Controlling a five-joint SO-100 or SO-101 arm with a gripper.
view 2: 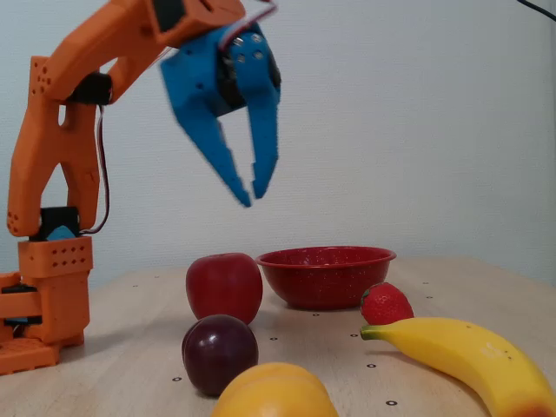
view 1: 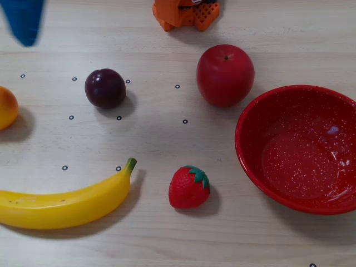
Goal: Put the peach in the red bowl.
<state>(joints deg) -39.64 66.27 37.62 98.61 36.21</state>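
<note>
- One big red bowl (view 1: 297, 147) sits empty at the right side of the overhead view. It is the widest thing on the table (view 1: 167, 33), so I use it as the landmark. It runs off the right edge of that view, so I cannot see how much table is left past it.
- The banana (view 1: 64, 204) lies far from the bowl, low on the other side. It is long, and a low swing could knock it.
- The gripper (view 2: 248, 193) hangs high in the air in the fixed view, holding nothing. Its two blue fingers are spread a little apart at the tips.
- The apple (view 1: 225, 75) sits just beside the bowl's rim. It could get bumped on the way to the bowl, and then it may roll.
- The peach (view 1: 6, 107) is far from the bowl, at the other edge of the overhead view, partly cut off. It is round and smooth, so it may slip out of a weak pinch.
- The plum (view 1: 105, 88) sits between the peach and the apple, and could be grabbed by mistake.
- The strawberry (view 1: 189, 187) rests near the bowl's near side. There is open table between it and the apple.
</note>
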